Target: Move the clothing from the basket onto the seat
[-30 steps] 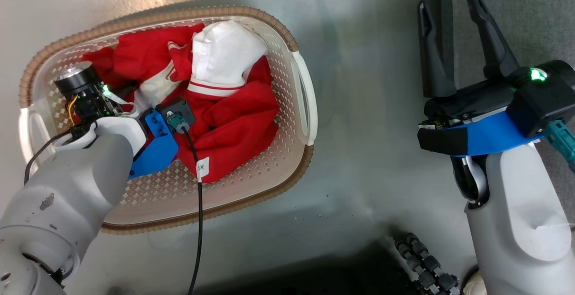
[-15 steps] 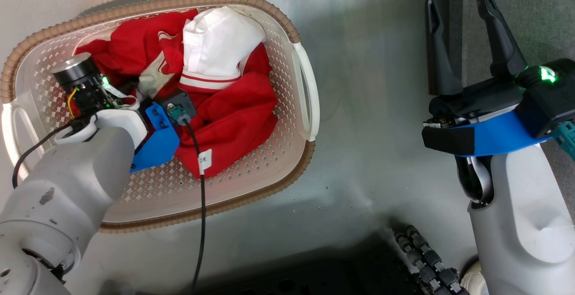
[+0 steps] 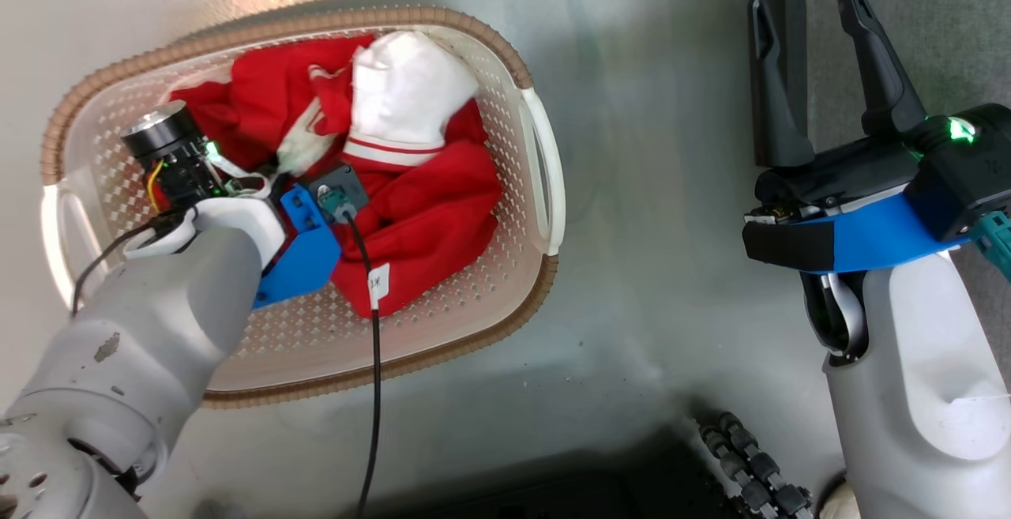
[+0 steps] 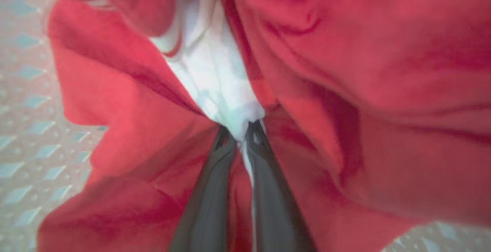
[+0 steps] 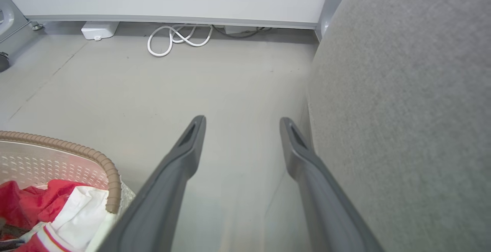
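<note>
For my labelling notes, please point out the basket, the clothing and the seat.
basket (image 3: 554,187): head view, on one white side handle.
clothing (image 3: 434,219): head view, on the broad red fabric.
seat (image 5: 402,110): right wrist view, on its grey upholstery.

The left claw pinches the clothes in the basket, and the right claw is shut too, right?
No: the right gripper is open, fingers wide apart, as the right wrist view shows. The left gripper does pinch the clothing in the basket.
</note>
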### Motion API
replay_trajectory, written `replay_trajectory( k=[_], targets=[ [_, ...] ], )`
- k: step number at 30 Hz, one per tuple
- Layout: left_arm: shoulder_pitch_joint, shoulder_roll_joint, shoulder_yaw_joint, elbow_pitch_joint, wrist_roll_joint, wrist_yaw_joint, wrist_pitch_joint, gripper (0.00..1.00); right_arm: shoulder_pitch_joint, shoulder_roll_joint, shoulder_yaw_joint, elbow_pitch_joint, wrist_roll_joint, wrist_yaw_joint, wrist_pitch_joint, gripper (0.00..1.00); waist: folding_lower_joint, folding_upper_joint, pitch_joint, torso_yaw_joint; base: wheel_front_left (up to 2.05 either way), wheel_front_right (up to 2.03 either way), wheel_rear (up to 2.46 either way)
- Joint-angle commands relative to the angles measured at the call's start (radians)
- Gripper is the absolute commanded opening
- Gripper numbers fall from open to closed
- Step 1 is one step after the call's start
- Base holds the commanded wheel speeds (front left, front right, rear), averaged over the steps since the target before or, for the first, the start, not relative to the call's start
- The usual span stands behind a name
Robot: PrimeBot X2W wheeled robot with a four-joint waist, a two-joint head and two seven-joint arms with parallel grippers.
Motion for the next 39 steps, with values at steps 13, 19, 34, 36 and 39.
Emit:
replay_trajectory(
  k=[13,19,34,36,39],
  targets=[
    [0.011,-0.065,0.016,0.0,-0.12,0.004,-0.105,0.0,-0.006,-0.004,-0.018,0.03,-0.028,0.0,-0.006,1.0,0.0,0.0,-0.118,0.06,0.0,0.0,0.0],
    [0.036,-0.098,0.024,0.0,-0.156,0.004,-0.164,0.0,0.01,-0.008,-0.026,0.045,-0.035,0.0,-0.005,1.0,0.0,0.0,-0.187,0.094,0.0,0.0,0.0],
    [0.117,-0.165,0.081,-0.029,-0.248,0.034,-0.28,0.0,0.084,-0.036,-0.049,0.084,-0.036,0.0,-0.005,1.0,0.0,0.0,-0.372,0.177,0.0,0.0,0.0],
    [0.126,-0.167,0.09,-0.043,-0.258,0.037,-0.283,0.0,0.092,-0.038,-0.05,0.09,-0.033,0.0,-0.005,1.0,0.0,0.0,-0.397,0.184,0.0,0.0,0.0],
    [0.144,-0.172,0.108,-0.069,-0.277,0.038,-0.287,0.0,0.112,-0.038,-0.055,0.098,-0.036,0.0,-0.005,1.0,0.0,0.0,-0.435,0.195,0.0,0.0,0.0]
  ],
)
